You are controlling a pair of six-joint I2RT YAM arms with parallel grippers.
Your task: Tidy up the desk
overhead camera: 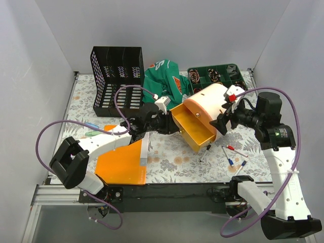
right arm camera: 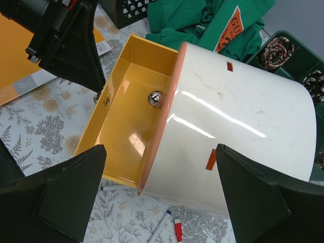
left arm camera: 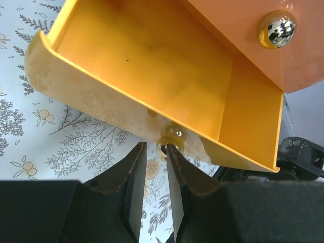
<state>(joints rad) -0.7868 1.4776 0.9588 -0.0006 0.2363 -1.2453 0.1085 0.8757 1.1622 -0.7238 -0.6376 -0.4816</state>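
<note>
The desk (overhead camera: 172, 162) has a white cover printed with ferns and flowers. At its middle lies a white rounded cabinet (overhead camera: 210, 104) with a peach front and a chrome knob (left arm camera: 276, 29). Its yellow drawer (overhead camera: 195, 129) is pulled out and empty inside (right arm camera: 126, 111). My left gripper (overhead camera: 167, 124) is at the drawer's front. Its jaws (left arm camera: 156, 147) stand close together, the tips near the small gold drawer knob (left arm camera: 172, 135). My right gripper (overhead camera: 223, 121) hangs wide open at the cabinet's near right side. In the right wrist view that gripper (right arm camera: 161, 148) has a finger on either side of the cabinet (right arm camera: 238, 131), with nothing gripped.
A black file organizer (overhead camera: 117, 76) stands at the back left. A green cloth (overhead camera: 163, 78) and a green compartment tray (overhead camera: 217, 76) sit behind the cabinet. Several pens (overhead camera: 233, 154) lie at the front right. An orange folder (overhead camera: 121, 162) and a green marker (overhead camera: 93, 133) lie at the front left.
</note>
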